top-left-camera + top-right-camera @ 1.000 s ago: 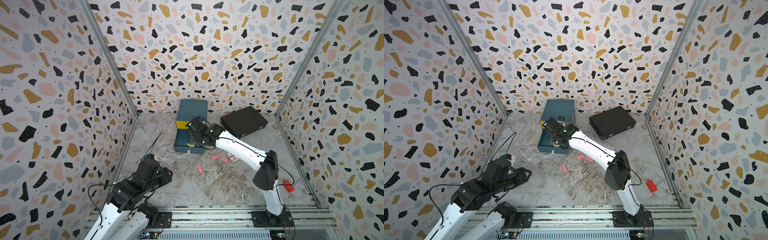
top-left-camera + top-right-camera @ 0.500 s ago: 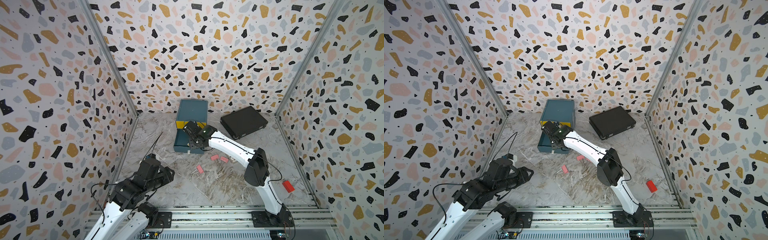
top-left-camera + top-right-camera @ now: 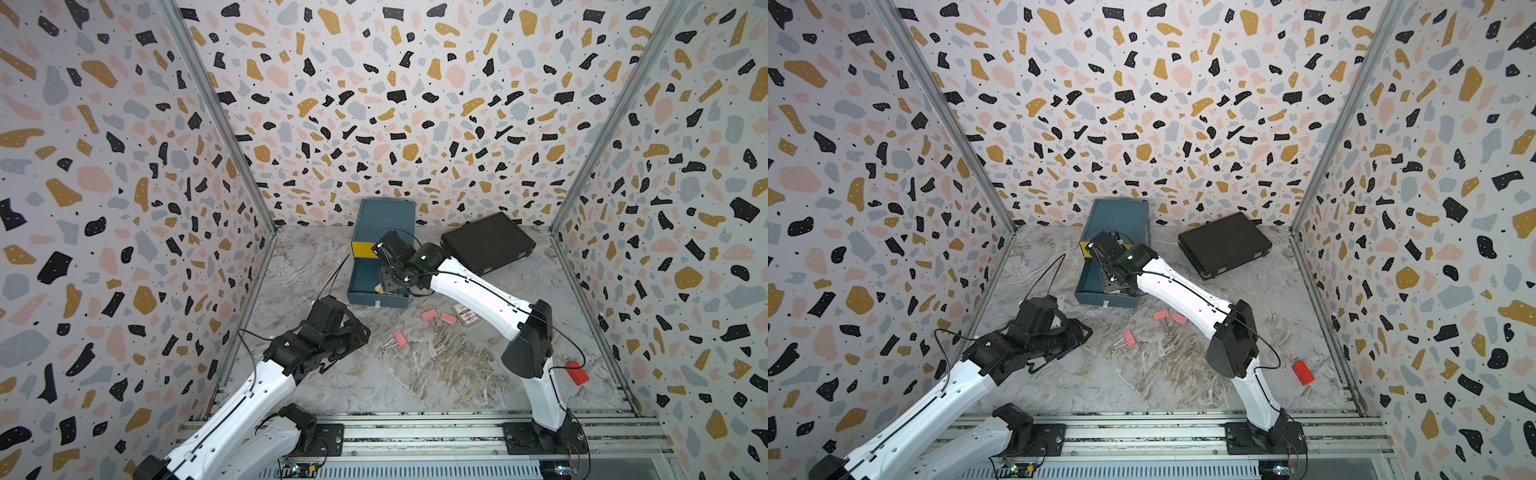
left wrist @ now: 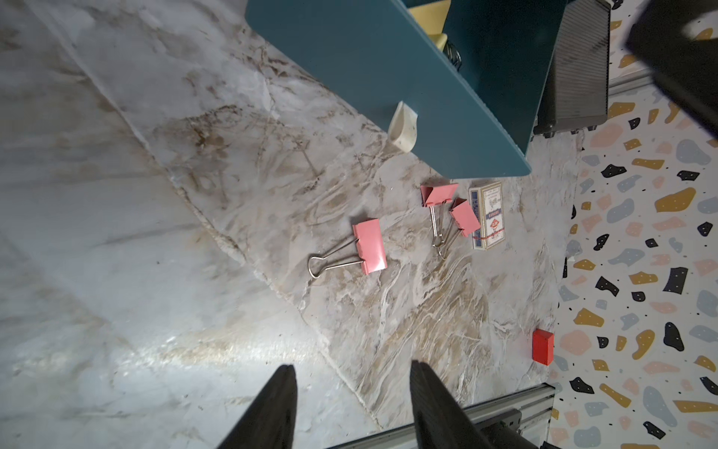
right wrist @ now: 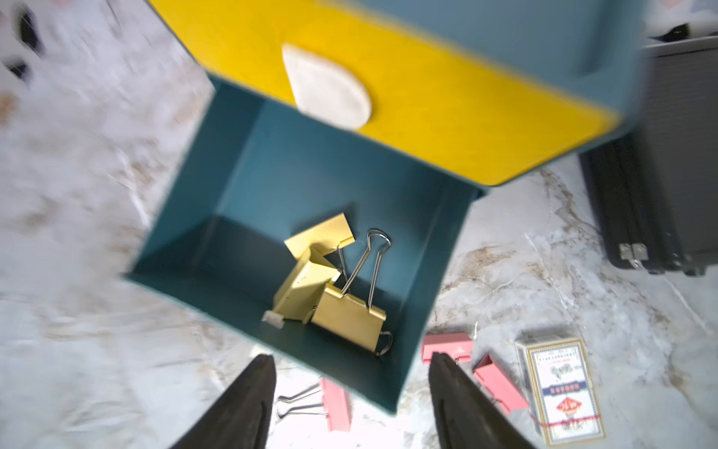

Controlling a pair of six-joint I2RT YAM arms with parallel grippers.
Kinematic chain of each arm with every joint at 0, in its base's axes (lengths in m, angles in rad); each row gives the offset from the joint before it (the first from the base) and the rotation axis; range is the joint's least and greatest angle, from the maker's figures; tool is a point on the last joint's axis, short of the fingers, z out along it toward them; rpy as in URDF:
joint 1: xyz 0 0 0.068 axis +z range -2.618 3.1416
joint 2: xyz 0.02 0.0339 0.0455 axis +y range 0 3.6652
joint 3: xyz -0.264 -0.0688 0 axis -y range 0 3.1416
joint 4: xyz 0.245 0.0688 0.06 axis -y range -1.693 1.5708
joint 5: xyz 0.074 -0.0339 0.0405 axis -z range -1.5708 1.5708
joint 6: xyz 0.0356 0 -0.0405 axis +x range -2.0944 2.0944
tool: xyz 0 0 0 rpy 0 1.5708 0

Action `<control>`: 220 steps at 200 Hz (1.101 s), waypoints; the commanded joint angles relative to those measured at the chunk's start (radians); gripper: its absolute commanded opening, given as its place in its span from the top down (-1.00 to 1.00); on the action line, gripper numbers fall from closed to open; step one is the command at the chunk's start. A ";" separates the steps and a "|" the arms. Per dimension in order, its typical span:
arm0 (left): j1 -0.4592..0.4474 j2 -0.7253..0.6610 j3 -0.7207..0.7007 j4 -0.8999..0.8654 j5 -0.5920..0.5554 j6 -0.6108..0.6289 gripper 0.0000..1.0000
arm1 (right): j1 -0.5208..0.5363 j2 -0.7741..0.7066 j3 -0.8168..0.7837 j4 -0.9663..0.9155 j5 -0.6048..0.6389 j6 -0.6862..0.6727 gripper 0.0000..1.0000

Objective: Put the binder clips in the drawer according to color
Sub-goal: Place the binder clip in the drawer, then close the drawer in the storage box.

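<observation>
We judge the yellow sort finished: pale yellow binder clips [image 5: 334, 295] lie in the pulled-out teal drawer [image 5: 248, 163] beneath the yellow front [image 5: 427, 97]. The right gripper [image 5: 351, 361] hangs above it, fingers half open, empty. The left gripper [image 4: 351, 367], likewise half open and empty, hovers short of three pink binder clips [image 4: 371, 245] on the marble tabletop [image 4: 155, 194]; next we must grasp one.

We log our right arm [image 3: 478, 297] stretched forward, right gripper [image 5: 351, 357] tilted downward, jaws apart, holding nothing. Left arm [image 3: 253, 395] low; left gripper [image 4: 351, 369] likewise parted, holding nothing.
</observation>
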 commanded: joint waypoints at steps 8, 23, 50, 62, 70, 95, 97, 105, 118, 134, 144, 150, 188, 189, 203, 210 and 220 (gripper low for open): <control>-0.002 0.047 0.008 0.200 -0.020 -0.007 0.05 | -0.023 -0.232 -0.193 0.092 0.000 -0.020 -0.12; -0.002 0.086 -0.012 0.291 -0.029 -0.029 0.05 | -0.058 -0.357 -0.404 0.236 -0.089 -0.019 -0.07; 0.004 0.163 -0.061 0.482 -0.030 -0.096 0.05 | -0.126 -0.535 -0.698 0.403 -0.233 0.006 0.05; 0.008 0.190 -0.091 0.567 -0.029 -0.142 0.05 | -0.149 -0.590 -0.780 0.420 -0.269 0.013 0.08; 0.014 0.207 -0.110 0.616 -0.030 -0.177 0.05 | -0.166 -0.624 -0.833 0.431 -0.300 0.017 0.11; 0.027 0.255 -0.151 0.729 -0.034 -0.261 0.07 | -0.189 -0.731 -0.981 0.453 -0.354 0.021 0.12; 0.028 0.257 -0.154 0.738 -0.036 -0.266 0.07 | -0.190 -0.739 -0.994 0.454 -0.357 0.022 0.13; 0.031 0.266 -0.163 0.765 -0.044 -0.284 0.07 | -0.193 -0.768 -1.034 0.455 -0.364 0.028 0.13; 0.037 0.284 -0.178 0.813 -0.054 -0.306 0.09 | -0.196 -0.809 -1.088 0.456 -0.379 0.039 0.13; 0.043 0.315 -0.193 0.875 -0.055 -0.332 0.13 | -0.196 -0.846 -1.135 0.456 -0.387 0.047 0.13; 0.043 0.339 -0.209 0.929 -0.060 -0.353 0.17 | -0.197 -0.864 -1.154 0.454 -0.385 0.049 0.14; 0.046 0.354 -0.220 0.967 -0.062 -0.368 0.20 | -0.199 -0.870 -1.162 0.450 -0.383 0.047 0.14; 0.050 0.424 -0.258 1.142 -0.087 -0.432 0.62 | -0.203 -0.878 -1.162 0.441 -0.390 0.046 0.15; 0.050 0.425 -0.258 1.146 -0.087 -0.432 0.64 | -0.203 -0.878 -1.161 0.442 -0.390 0.045 0.15; 0.052 0.438 -0.260 1.178 -0.092 -0.439 0.90 | -0.203 -0.876 -1.158 0.442 -0.392 0.045 0.15; 0.054 0.441 -0.259 1.189 -0.097 -0.440 1.00 | -0.203 -0.876 -1.156 0.441 -0.394 0.043 0.16; 0.054 0.438 -0.255 1.191 -0.110 -0.436 1.00 | -0.204 -0.876 -1.158 0.442 -0.396 0.045 0.17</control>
